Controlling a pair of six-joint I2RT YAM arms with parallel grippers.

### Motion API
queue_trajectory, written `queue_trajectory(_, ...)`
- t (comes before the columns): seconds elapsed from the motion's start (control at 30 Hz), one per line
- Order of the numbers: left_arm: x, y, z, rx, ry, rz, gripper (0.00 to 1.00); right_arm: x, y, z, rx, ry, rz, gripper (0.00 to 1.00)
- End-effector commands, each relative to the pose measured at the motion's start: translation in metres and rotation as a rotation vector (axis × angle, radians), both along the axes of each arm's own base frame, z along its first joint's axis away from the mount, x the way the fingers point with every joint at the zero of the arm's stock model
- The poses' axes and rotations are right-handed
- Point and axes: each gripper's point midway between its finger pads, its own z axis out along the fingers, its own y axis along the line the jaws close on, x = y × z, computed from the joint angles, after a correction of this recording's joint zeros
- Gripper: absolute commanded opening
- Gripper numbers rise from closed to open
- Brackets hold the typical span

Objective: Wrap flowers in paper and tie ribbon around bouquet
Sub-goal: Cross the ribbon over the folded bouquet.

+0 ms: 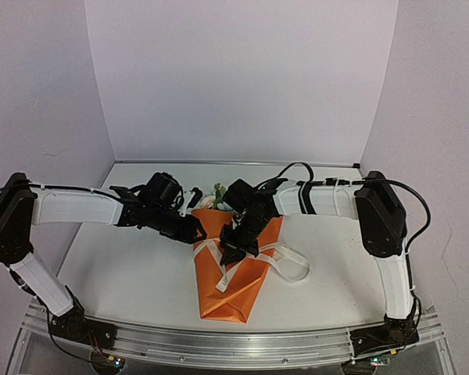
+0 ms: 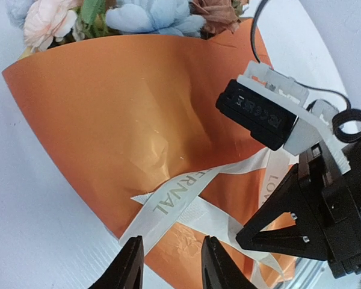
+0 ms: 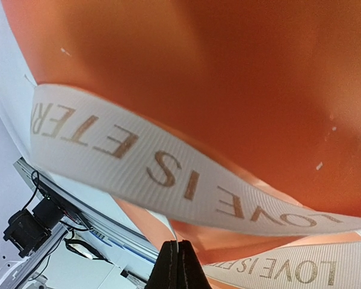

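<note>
The bouquet (image 1: 233, 275) lies on the table as an orange paper (image 2: 120, 114) cone, its tip toward the near edge. The flowers (image 2: 150, 15) stick out of the far, wide end. The cream ribbon (image 2: 174, 198) crosses the cone, and a loop (image 1: 291, 264) lies to its right. My left gripper (image 2: 168, 265) hovers open at the cone's left edge, just short of a loose ribbon end, with paper and a bit of ribbon showing between its fingers. Over the middle of the cone, my right gripper (image 3: 178, 253) is shut on a thin strand of ribbon (image 3: 168, 174).
White walls enclose the table (image 1: 125, 273) at the back and both sides. An aluminium rail (image 1: 234, 344) runs along the near edge by the arm bases. Both arms reach inward and nearly meet over the cone.
</note>
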Motion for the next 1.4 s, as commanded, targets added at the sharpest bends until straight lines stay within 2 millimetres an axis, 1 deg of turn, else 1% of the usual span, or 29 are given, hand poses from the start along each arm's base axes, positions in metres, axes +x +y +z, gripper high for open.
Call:
queue_trajectory(0.0,-0.002,-0.021,-0.006,0.168,-0.102,-0.083,0.39,0.003,-0.001,0.017,0.016,-0.041,-0.003,0.0)
queue_trajectory(0.07,0.001,-0.023,-0.014,0.208,-0.108,-0.081,0.4,0.003,-0.001,0.018,0.016,-0.043,-0.003,0.0)
queue_trajectory(0.17,0.008,-0.022,-0.016,0.244,-0.133,-0.059,0.4,0.003,-0.001,0.019,0.016,-0.043,-0.004,0.0)
queue_trajectory(0.33,0.02,-0.017,-0.014,0.294,-0.183,-0.019,0.41,0.003,-0.002,0.02,0.017,-0.048,-0.002,0.0)
queue_trajectory(0.43,0.022,-0.017,-0.013,0.298,-0.196,-0.021,0.4,0.003,-0.002,0.02,0.017,-0.047,-0.001,0.0)
queue_trajectory(0.57,0.021,-0.021,-0.019,0.304,-0.189,-0.051,0.39,0.003,-0.001,0.019,0.02,-0.047,0.0,0.0)
queue_trajectory(0.67,0.019,-0.025,-0.018,0.286,-0.185,-0.071,0.35,0.003,-0.002,0.018,0.018,-0.045,0.0,0.0)
queue_trajectory(0.77,0.019,-0.026,-0.019,0.287,-0.186,-0.079,0.29,0.003,-0.001,0.018,0.018,-0.045,0.002,0.0)
queue_trajectory(0.87,0.019,-0.027,-0.017,0.283,-0.19,-0.084,0.21,0.004,-0.001,0.019,0.021,-0.051,0.005,0.0)
queue_trajectory(0.93,0.019,-0.027,-0.016,0.28,-0.194,-0.085,0.13,0.004,-0.001,0.019,0.02,-0.056,0.008,0.0)
queue_trajectory(1.03,0.018,-0.027,-0.014,0.269,-0.2,-0.089,0.06,0.006,-0.001,0.019,0.02,-0.06,0.008,0.0)
queue_trajectory(1.2,0.014,-0.029,-0.004,0.229,-0.212,-0.101,0.04,0.011,0.003,0.024,0.034,-0.084,0.018,0.0)
queue_trajectory(1.37,0.003,-0.031,0.001,0.177,-0.201,-0.132,0.03,0.026,0.007,0.029,0.049,-0.151,0.047,0.0)
